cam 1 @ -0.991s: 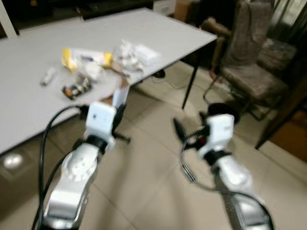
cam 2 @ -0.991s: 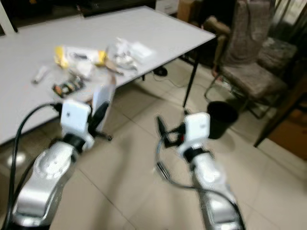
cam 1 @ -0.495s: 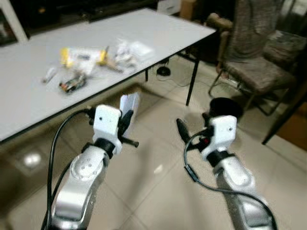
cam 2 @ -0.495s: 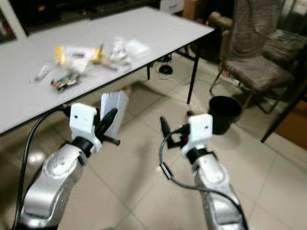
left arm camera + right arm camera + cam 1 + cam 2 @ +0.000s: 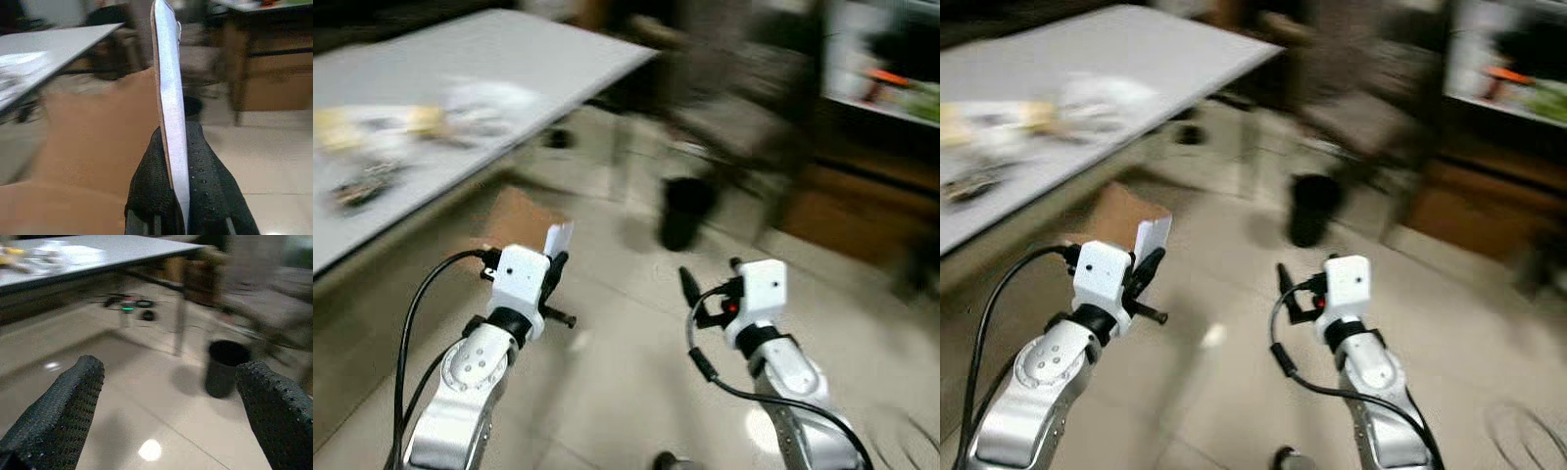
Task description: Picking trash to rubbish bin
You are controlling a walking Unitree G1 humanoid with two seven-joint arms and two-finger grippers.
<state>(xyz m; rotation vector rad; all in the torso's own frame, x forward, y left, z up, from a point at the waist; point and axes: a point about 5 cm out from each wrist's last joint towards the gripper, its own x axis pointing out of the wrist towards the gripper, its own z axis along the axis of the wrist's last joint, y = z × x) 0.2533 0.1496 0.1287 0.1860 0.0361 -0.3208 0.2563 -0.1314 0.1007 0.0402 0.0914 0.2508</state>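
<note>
I take the black bin (image 5: 683,211) as my landmark; it stands upright on the pale tiled floor (image 5: 607,372), beyond both arms and a little nearer the right one; the head views are blurred. My left hand (image 5: 175,191) is clamped tight on a thin white card-like piece of trash (image 5: 168,112), which stands edge-on and upright between the two black fingers; it is held up in the air well short of the bin and to its left. My right hand (image 5: 171,406) is spread wide with nothing between its fingers; the bin shows through the gap ahead of it. The grey counter (image 5: 489,49) lies left of the bin, with more litter (image 5: 401,127) blurred on top; a brown cardboard sheet (image 5: 514,217) is part of the piece held up in my left hand.
</note>
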